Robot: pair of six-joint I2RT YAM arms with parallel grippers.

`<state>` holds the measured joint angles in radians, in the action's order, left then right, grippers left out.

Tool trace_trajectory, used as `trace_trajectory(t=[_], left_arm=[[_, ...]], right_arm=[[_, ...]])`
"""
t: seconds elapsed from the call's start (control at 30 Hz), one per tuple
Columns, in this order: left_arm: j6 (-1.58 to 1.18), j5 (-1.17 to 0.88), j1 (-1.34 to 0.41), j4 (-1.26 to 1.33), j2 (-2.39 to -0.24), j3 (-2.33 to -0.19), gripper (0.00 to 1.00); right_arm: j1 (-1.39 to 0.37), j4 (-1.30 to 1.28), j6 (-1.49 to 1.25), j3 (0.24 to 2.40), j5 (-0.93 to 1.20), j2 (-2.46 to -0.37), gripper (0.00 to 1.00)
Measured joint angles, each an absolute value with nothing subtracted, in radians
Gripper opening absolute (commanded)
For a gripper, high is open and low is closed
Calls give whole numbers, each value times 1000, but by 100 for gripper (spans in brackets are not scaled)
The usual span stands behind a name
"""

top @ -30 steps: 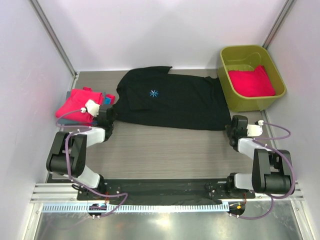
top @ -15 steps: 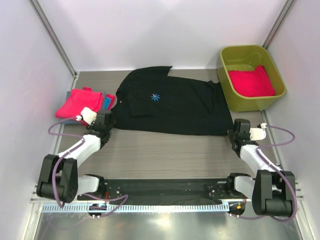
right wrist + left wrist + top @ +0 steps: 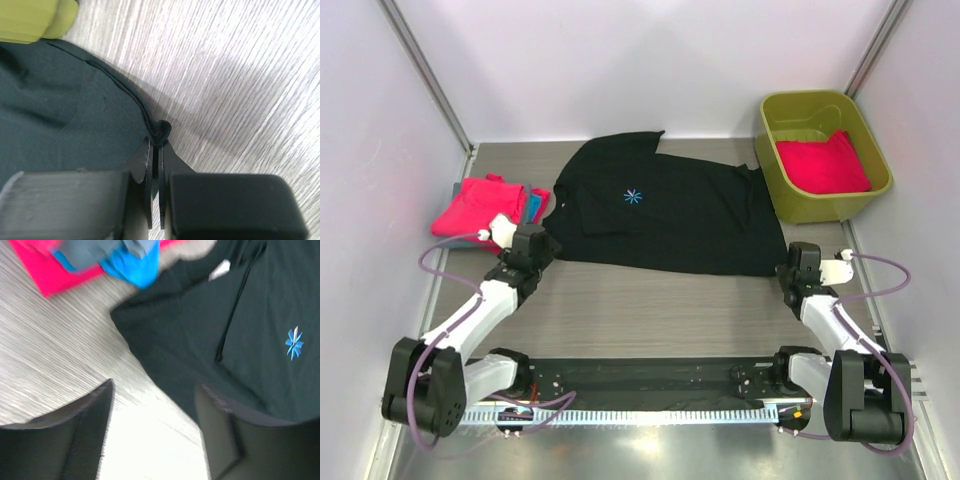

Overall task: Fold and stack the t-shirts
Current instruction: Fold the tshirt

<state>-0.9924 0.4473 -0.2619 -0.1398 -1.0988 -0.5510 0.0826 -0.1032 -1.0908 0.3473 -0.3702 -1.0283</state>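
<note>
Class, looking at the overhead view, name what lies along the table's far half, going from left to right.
Folded hot-pink cloth t-shirt → spread-out black cloth t-shirt → olive-green plastic tub, holding a second pink t-shirt.

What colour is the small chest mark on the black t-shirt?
Pale blue; the mark shows best in the left wrist view.

T-shirt (image 3: 660, 205) between stack (image 3: 480, 205) and tub (image 3: 820, 210)

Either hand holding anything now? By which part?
Right hand pinches the black t-shirt by a bunched bit of its edge, at the near right corner. Left hand is open, holding nothing.
</note>
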Motion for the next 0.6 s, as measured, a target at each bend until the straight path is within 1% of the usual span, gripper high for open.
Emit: trace_trajectory(t=[0.17,0.2,0.27,0.3,0.33,0.47,0.5,0.57,0.6], left_arm=[[-991,365,-262,-105,-1203,-551,57],[-992,358,-262,-100,-1220,-551,52],[-997,350,-262,-86,-1252,-551,49],[-996,350,-262,-78,-1263,-550,43],[-1000,350,-262,-69,-1275,-550,40],[-1010,353,-262,-32,-1336,-551,32],[-1010,355,-262,-28,-1354,-551,32],[-1011,356,-262,-20,-1387,-552,28],[-1012,359,-262,-14,-1401,-552,29]], right_arm=[[83,-102,-1092,346,-373,-1046,1],[83,-101,-1093,345,-373,-1047,1],[83,-98,-1094,341,-373,-1047,1],[83,-97,-1094,339,-373,-1047,1],[83,-95,-1094,337,-373,-1047,1],[83,-90,-1098,329,-373,-1047,1],[83,-88,-1098,327,-373,-1047,1],[83,-86,-1098,325,-373,-1047,1],[83,-84,-1098,325,-373,-1047,1]])
